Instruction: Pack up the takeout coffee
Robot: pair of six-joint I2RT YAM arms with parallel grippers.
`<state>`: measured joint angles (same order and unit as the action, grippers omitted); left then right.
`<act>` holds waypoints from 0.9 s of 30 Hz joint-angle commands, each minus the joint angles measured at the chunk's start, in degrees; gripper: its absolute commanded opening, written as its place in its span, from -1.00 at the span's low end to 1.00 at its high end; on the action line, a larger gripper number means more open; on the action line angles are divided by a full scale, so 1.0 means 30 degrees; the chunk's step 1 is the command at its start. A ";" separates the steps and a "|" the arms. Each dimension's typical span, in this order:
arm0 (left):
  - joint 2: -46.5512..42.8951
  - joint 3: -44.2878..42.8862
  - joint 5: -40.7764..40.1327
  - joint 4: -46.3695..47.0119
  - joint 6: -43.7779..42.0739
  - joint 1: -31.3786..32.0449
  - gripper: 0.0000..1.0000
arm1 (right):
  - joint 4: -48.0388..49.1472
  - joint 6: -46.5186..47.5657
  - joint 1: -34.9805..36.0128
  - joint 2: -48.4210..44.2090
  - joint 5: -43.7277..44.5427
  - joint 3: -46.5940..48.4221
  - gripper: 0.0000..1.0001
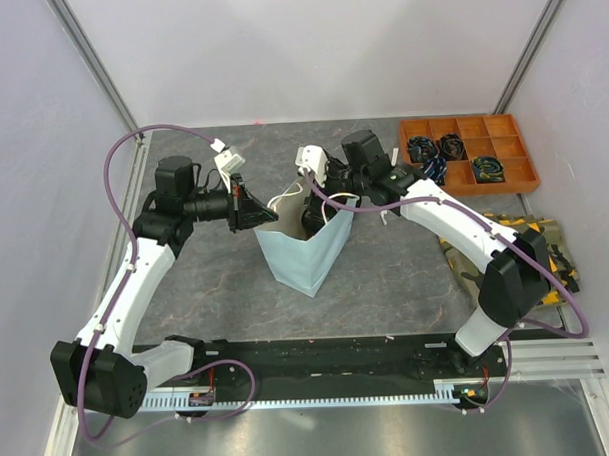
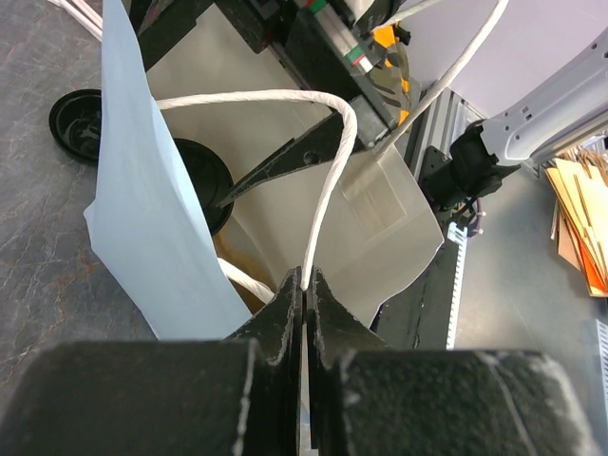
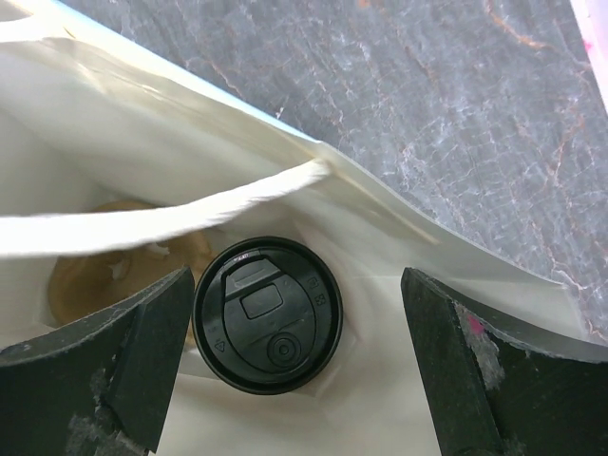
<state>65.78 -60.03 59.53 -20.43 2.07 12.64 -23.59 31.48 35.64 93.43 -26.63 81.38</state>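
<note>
Right tool point(image 3: 296, 313), angled into bag point(image 1: 306, 258), gapes over takeout coffee point(image 3: 268, 315) — left tool point(image 2: 304, 285) pinches handle point(image 2: 328, 190).

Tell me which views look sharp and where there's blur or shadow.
Top external: even light, everything sharp. Left wrist: left tool dark and blurred up close, white handle crisp. Right wrist: black lid sharp, bag interior shaded.

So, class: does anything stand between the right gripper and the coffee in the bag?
Nothing visible does. The open right gripper is over the lidded coffee inside the bag; a white handle crosses beside it, not over it.
</note>
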 commanded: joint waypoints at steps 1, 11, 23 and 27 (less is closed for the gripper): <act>0.0017 -0.0615 -0.0302 0.0275 -0.0191 0.0121 -0.96 | 0.0863 -0.0182 -0.0365 -0.1024 -0.1228 -0.0145 0.96; -0.0246 -0.0673 -0.0389 0.0275 -0.0425 0.0355 -0.96 | 0.1888 0.0140 -0.0600 -0.2430 -0.2519 -0.1288 0.96; -0.0686 -0.0557 -0.0594 0.0276 -0.0659 0.1087 -0.96 | 0.3643 -0.0356 -0.0659 -0.3720 -0.2990 -0.2489 0.96; -0.0745 -0.0556 -0.0740 0.0304 -0.1303 0.1351 -0.96 | 0.5398 -0.1732 -0.0688 -0.3867 -0.2375 -0.2373 0.96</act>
<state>65.04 -60.27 58.54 -20.47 1.28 15.92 -14.81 30.28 33.87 84.27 -34.00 74.28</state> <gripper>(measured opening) 0.033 0.982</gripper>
